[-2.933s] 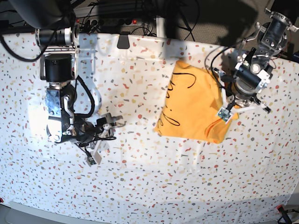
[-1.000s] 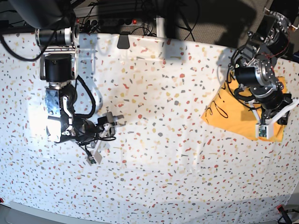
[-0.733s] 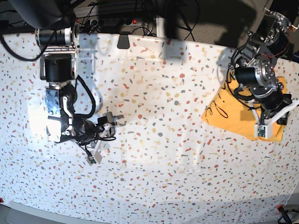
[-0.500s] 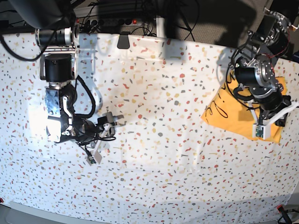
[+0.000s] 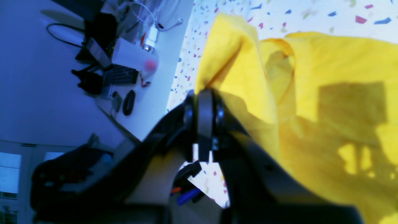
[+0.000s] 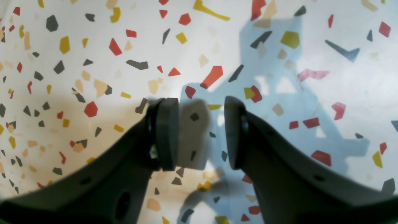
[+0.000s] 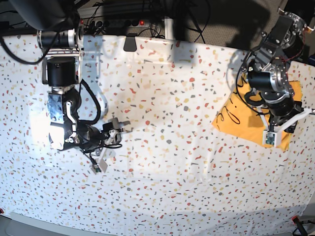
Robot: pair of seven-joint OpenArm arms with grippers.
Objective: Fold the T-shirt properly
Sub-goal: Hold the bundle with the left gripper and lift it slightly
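Note:
The orange-yellow T-shirt (image 7: 237,120) lies bunched at the table's right edge, with black cursive lettering on its left part. My left gripper (image 7: 288,123) hangs over its right side. In the left wrist view this gripper (image 5: 203,93) is shut, and a fold of the T-shirt (image 5: 326,93) is pinched at its tips and drapes to the right. My right gripper (image 7: 120,129) rests far to the left, low over the tablecloth. In the right wrist view it (image 6: 201,130) stands open with only cloth between its fingers.
A white tablecloth (image 7: 187,162) with coloured flecks covers the whole table. A power strip and cables (image 7: 123,22) run behind the back edge, and a dark clip (image 7: 129,43) holds the cloth there. Past the right edge are a mouse and cables (image 5: 129,101).
My left arm has drifted slightly left and back with the T-shirt's edge, pulling its lower right corner inward. The right arm has not moved.

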